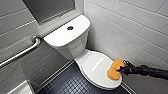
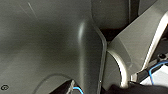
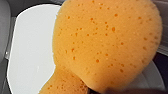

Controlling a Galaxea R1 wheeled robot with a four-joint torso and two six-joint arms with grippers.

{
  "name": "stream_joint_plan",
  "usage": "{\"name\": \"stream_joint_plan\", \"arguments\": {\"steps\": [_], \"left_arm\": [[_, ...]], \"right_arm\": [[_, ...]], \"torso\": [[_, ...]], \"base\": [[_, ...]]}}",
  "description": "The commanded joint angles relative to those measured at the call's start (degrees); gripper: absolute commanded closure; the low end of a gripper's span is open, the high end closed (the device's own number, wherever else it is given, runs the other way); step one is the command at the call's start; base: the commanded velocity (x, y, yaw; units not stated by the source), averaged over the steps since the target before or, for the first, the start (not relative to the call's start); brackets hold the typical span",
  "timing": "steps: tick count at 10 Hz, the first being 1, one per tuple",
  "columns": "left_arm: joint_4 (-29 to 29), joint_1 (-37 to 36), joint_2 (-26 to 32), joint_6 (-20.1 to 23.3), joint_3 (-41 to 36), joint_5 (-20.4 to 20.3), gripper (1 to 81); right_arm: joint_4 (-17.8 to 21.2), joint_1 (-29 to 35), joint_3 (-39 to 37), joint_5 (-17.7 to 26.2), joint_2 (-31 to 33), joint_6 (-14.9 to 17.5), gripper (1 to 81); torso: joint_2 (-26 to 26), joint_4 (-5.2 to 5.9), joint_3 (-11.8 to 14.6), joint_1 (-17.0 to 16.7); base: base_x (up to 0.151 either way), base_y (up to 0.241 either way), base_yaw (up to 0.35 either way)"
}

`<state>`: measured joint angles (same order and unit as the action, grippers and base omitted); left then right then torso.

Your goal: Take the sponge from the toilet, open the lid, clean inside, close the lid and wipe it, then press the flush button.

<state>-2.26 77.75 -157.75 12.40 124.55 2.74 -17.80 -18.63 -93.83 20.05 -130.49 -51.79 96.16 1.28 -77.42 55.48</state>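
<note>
The white glossy ceramic toilet (image 1: 65, 40) stands in the far corner of the room, its boxy tank against white tiled walls (image 1: 130, 27). The small dark round flush button (image 1: 70, 28) sits in the middle of the flat tank top. The white smooth oval lid (image 1: 96, 65) is down over the bowl.

At the near right edge of that lid, the right gripper (image 1: 121, 70) reaches in from the right on its black arm (image 1: 147, 71). Its fingers are clamped on the orange peanut-shaped foam sponge (image 1: 114, 70), pinching it at the right-hand side. The sponge lies roughly flat, broad face up, with one rounded end at the lid's rim. It seems to rest on the lid, though the contact itself is hard to make out.

From the right wrist, the sponge (image 3: 107, 42) looms large and pitted with small pores, with the lid (image 3: 32, 50) behind it.

A metal grab bar (image 1: 22, 52) runs along the left wall, and the floor (image 1: 70, 83) is dark small-square tile.
</note>
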Motion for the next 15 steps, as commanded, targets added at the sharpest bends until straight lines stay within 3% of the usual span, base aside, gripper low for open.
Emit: {"name": "stream_joint_plan", "arguments": {"steps": [1,6,9,11,13,15], "left_arm": [[0.4,1.8,0.8,0.6,-0.8,5.1,1.0],[0.4,1.8,0.2,1.7,-0.9,5.0,1.0],[0.4,1.5,-0.1,2.3,-0.9,5.1,1.0],[0.4,1.5,-0.4,2.3,-0.7,5.1,1.0],[0.3,1.5,-0.5,2.3,0.0,5.1,1.0],[0.3,1.5,-0.6,2.2,0.0,5.1,1.0]], "right_arm": [[-0.4,0.2,6.1,3.7,7.5,-1.5,81.1],[-0.6,-8.7,19.4,0.1,23.7,-1.7,81.1],[-3.0,-8.6,26.5,0.6,27.8,-1.7,81.1],[-3.1,-1.4,28.9,2.6,25.8,-1.8,81.1],[-3.7,6.4,28.2,8.8,19.4,-2.1,81.1],[-4.5,12.0,22.2,12.6,9.8,-2.6,81.1]], "torso": [[0.0,0.00,0.0,0.0],[0.0,0.00,0.0,0.0],[0.0,0.00,0.0,0.0],[0.0,0.00,0.0,0.0],[0.0,0.00,0.0,0.0],[0.0,0.00,0.0,0.0]], "base": [[0.000,0.000,0.000],[0.000,0.000,0.000],[0.000,0.000,0.000],[0.000,0.000,0.000],[0.000,0.000,0.000],[0.000,0.000,0.000]]}}
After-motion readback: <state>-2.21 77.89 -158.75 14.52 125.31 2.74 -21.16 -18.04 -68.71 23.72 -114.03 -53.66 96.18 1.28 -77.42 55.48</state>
